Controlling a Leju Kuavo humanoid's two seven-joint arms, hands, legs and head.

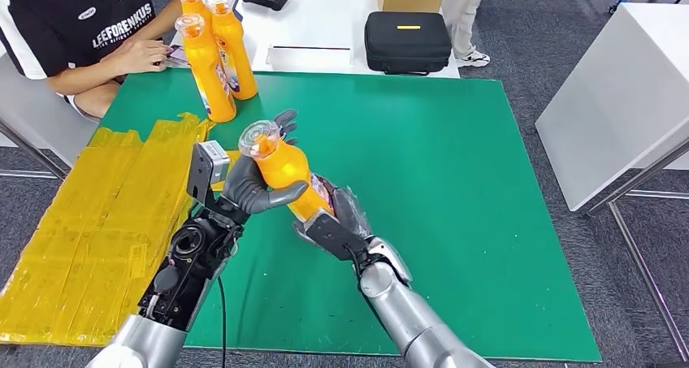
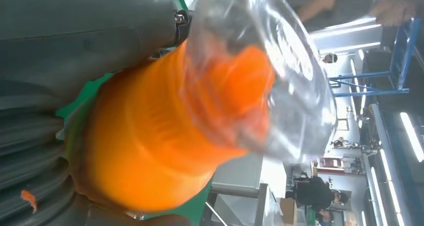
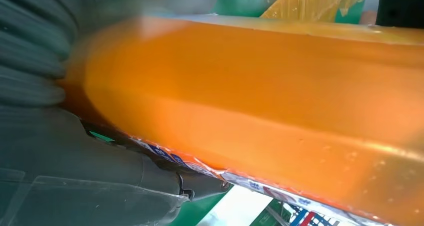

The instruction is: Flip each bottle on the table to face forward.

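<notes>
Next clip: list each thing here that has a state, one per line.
held bottle: off the mat, tilted, clear cap on, gripped by both hands
left hand: grips the bottle's upper body
right hand: holds the bottle's lower end
three bottles: upright, capped, at the green mat's far left edge
black case: closed

Even, bright overhead light in the head view; both wrist views are blurred close-ups.
</notes>
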